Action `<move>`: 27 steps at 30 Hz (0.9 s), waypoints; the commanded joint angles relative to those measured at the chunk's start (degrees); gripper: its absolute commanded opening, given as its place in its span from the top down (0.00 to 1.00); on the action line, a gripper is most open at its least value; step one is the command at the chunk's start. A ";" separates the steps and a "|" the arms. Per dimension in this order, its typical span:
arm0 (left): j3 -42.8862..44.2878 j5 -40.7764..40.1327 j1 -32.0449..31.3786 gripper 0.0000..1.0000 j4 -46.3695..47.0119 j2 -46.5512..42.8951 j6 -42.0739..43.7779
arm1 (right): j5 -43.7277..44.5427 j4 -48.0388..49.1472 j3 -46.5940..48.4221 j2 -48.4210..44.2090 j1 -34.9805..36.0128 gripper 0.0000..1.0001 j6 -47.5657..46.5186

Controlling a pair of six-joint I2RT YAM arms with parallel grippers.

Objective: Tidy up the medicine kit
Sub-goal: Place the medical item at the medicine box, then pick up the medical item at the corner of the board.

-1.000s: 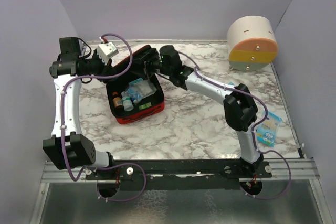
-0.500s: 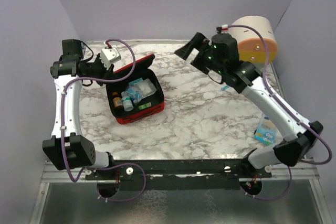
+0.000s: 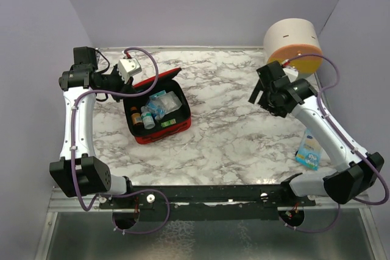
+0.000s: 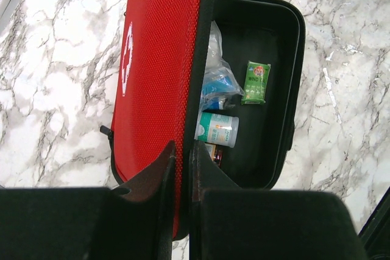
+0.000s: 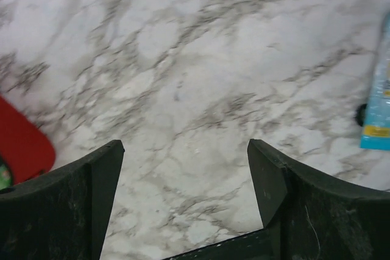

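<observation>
White-shelled arms [image 3: 78, 120] with black joints, trailing purple cables [image 3: 152, 64]; left claw [image 4: 182, 145] and right claw [image 5: 184, 147] are black.

The raised lid [image 4: 158, 71] of the red zippered fabric medicine kit [image 3: 159, 127] is walling off its upper-left side, with the left gripper [image 4: 181, 150] pinching the lid's edge. Small bottles [image 3: 145, 117] and clear packets [image 3: 163, 101] are crowding the black interior beside the lid. In the left wrist view, the strip right of a green sachet [image 4: 256, 82] is lying bare. Bare marble table [image 3: 231, 132] is stretching across the top view's centre. At right, the spread-jawed right gripper [image 3: 261, 86], a round cream-and-orange drawer container [image 3: 292, 44] and a blue-white packet [image 3: 308, 152] are taking up room.
</observation>
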 commanded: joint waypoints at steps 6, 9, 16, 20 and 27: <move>-1.09 -3.07 -0.45 1.00 -0.72 0.88 0.15 | -2.51 -5.59 -7.36 -2.71 -20.49 0.13 -10.11; -1.39 -3.07 -0.44 1.00 -0.72 0.74 0.01 | -7.67 -1.22 -10.47 -3.78 -29.63 0.11 -18.24; -2.85 -3.11 -0.45 1.00 -0.64 0.26 -0.53 | -15.91 4.43 -13.75 -1.44 -50.38 0.09 -31.16; -3.37 -3.28 -0.47 1.00 -0.20 0.07 -1.27 | -16.11 5.18 -15.36 -0.70 -50.81 0.08 -30.97; -3.74 -3.41 -0.44 1.00 0.63 0.72 -1.91 | -18.91 6.96 -22.18 -0.63 -54.01 0.09 -28.88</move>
